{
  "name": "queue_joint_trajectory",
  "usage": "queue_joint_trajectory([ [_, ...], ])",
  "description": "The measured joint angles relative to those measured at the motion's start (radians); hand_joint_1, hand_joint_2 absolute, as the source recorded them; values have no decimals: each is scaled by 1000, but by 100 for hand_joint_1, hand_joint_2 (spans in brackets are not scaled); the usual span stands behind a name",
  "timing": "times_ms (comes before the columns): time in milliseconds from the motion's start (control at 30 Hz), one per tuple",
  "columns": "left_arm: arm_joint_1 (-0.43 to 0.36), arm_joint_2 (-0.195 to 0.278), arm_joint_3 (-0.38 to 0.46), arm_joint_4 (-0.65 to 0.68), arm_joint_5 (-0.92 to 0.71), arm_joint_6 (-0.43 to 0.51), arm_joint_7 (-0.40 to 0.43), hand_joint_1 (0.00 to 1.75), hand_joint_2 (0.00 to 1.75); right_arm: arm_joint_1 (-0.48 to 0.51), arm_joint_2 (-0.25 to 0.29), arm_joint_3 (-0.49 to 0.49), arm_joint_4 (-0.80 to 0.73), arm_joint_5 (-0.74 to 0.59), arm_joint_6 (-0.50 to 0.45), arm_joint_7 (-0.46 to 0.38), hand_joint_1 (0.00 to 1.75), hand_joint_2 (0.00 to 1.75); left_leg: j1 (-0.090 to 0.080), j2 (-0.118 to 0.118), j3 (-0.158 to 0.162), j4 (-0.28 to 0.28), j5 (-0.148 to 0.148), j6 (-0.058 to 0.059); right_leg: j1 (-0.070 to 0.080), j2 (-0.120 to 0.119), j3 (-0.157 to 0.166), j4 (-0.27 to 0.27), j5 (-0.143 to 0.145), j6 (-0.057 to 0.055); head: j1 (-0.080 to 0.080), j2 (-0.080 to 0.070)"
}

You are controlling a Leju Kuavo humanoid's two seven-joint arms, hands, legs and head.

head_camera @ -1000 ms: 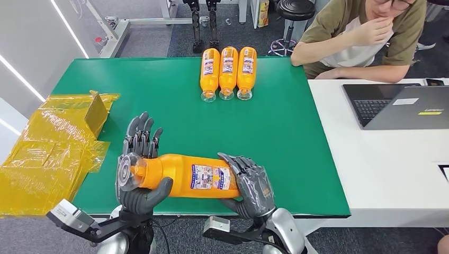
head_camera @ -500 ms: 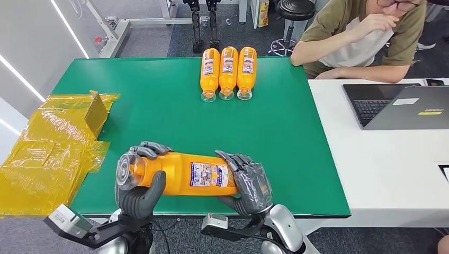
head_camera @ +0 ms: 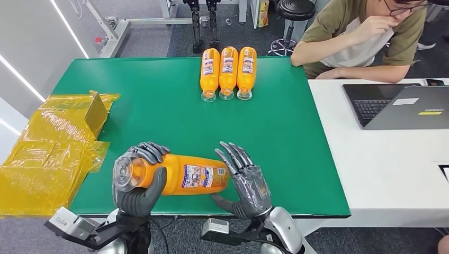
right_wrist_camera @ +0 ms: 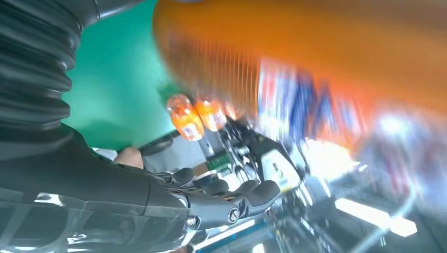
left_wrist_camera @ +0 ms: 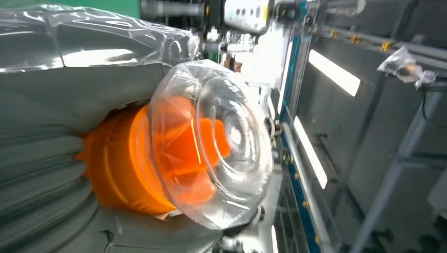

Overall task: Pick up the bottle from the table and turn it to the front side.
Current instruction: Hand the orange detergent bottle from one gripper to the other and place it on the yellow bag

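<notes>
Green tabletop (head_camera: 159,106), near edge: left hand (head_camera: 138,182) grips bottle (head_camera: 185,180); right hand (head_camera: 246,182) just opened, probably releasing for regrasp.

A green surface (head_camera: 159,100) fills the middle of the head view. At its twelve o'clock edge three orange bottles (head_camera: 228,71) lie side by side, touching, their clear caps toward six o'clock. At nine o'clock a heap of yellow plastic wrapping (head_camera: 50,151) overlaps the green edge (a folded flap stands up at its top). Toward three o'clock a white surface (head_camera: 381,169) butts against the green one; an open laptop (head_camera: 402,106) lies on it, and a person's forearm (head_camera: 365,73) rests along its far edge.
</notes>
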Motion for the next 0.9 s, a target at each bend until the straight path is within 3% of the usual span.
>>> queue_joint_trajectory([
  [167,10,-1,48,-1,-335,341,85,175,175,36,3,0,-56,-105,-96,-55,0,175,0,0,0,0,0,0,0,0,0,0,0,0,0,0],
  [467,7,-2,98,0,-465,436,137,175,175,54,8,0,-103,-161,-119,-85,0,175,0,0,0,0,0,0,0,0,0,0,0,0,0,0],
  [600,-13,14,158,10,-732,529,241,175,175,61,18,-2,-130,-232,-132,-120,0,175,0,0,0,0,0,0,0,0,0,0,0,0,0,0],
  [767,-64,97,268,67,-1109,629,345,175,175,84,36,-10,-175,-362,-128,-170,0,175,1,0,1,-1,0,-1,0,0,-1,1,0,-1,0,0],
  [900,-112,172,322,144,-1227,672,364,175,175,92,40,-17,-186,-436,-126,-201,0,175,1,1,1,-1,0,-1,0,1,-1,2,0,-2,0,0],
])
